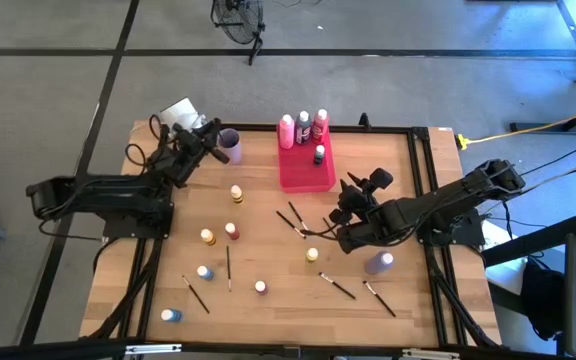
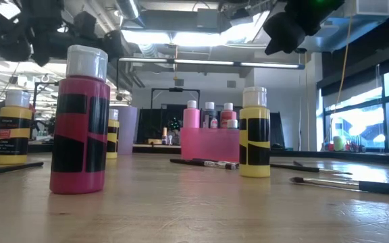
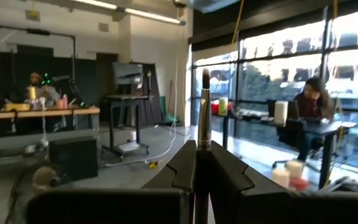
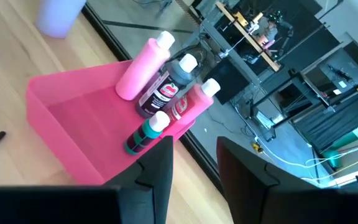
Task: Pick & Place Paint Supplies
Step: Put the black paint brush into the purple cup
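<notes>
Although most bottles carry dark label bands, no brand name can be read on any of them. From above, the pink tray (image 1: 306, 172) sits at the table's far edge, holding four bottles (image 1: 303, 128): pink, dark and red at its far end, and green nearer its middle. The left gripper (image 1: 208, 137) hangs just left of the tray, beside the lilac cup (image 1: 230, 146), shut on a brush. The right gripper (image 1: 353, 196) hovers just right of the tray's near corner, its fingers parted and holding nothing. More bottles and brushes (image 1: 294, 220) lie scattered on the table nearer than the tray.

At table level, a red bottle (image 2: 80, 121) with black label blocks stands nearest the camera, left of the tray (image 2: 210, 144); a yellow bottle (image 2: 254, 132) stands just right of it. Brushes (image 2: 204, 162) lie flat before the tray.

The left wrist camera shows the fingers (image 3: 178, 168) clamped on an upright brush (image 3: 204, 115), its dark tip up.

The right wrist camera looks past the separated fingers (image 4: 157, 168) at the tray (image 4: 73, 134); the dark bottle (image 4: 166, 84) bears a red-and-white label, its writing illegible.
</notes>
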Controlling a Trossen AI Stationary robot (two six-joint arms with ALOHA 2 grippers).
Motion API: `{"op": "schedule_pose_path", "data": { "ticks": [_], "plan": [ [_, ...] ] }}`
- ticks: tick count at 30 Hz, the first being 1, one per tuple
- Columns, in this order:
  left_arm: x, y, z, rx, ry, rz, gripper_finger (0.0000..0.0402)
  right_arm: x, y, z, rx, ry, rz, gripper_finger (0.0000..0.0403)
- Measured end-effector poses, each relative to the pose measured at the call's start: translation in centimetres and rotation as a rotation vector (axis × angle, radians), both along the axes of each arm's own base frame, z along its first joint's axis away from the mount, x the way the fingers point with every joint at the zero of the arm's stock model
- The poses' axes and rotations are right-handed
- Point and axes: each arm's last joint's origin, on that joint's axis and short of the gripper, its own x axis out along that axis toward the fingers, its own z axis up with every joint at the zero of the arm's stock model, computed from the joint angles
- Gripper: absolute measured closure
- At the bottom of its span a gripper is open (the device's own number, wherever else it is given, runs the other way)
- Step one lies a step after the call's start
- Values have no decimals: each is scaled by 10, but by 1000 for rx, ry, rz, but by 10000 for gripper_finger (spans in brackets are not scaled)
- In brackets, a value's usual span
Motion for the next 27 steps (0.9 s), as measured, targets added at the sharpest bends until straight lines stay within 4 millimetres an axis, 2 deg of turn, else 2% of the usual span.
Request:
{"op": "schedule_pose_path", "data": {
  "ticks": [6, 14, 27],
  "plan": [
    [8, 9, -12, -18, 23, -63, 382, 1, -2, 0, 1, -4, -8, 275],
    [10, 23, -26, -55, 15, -25, 382, 2, -5, 0, 13, 2, -16, 275],
    [16, 27, -39, -102, 38, -19, 382, 1, -5, 0, 9, 13, -14, 275]
  ]
}}
